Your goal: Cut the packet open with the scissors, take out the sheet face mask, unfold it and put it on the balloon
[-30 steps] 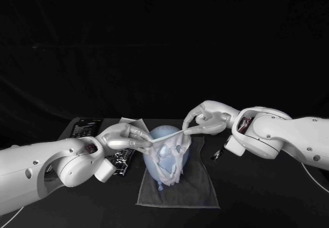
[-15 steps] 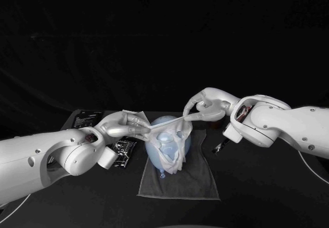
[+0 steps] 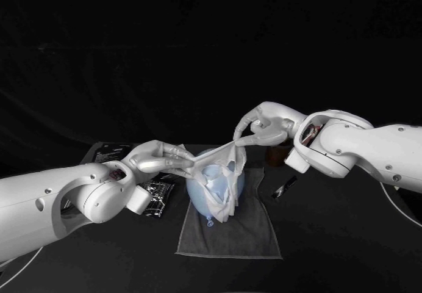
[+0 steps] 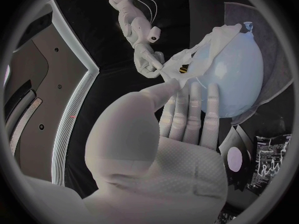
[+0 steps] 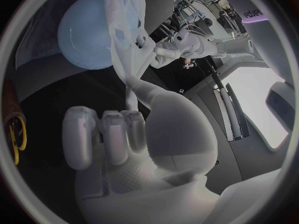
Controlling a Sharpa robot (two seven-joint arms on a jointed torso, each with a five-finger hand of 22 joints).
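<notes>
The left hand (image 3: pixel 163 162) pinched one edge of the sheet mask (image 3: pixel 234 166) between thumb and fingers, its other fingers stretched out alongside. The right hand (image 3: pixel 260 129) was raised higher and further back, and it pinched the opposite edge with its remaining fingers curled in. Between the two hands the mask's upper edge was pulled into a taut band, and the rest draped down over the pale blue balloon (image 3: pixel 208 188). The balloon lay on a grey cloth (image 3: pixel 233 235) spread on the black bench (image 3: pixel 352 244). The packet (image 3: pixel 158 194) lay just beside the cloth, close under the left arm. The scissors (image 3: pixel 283 187) lay on the cloth's other side, near the right arm.
</notes>
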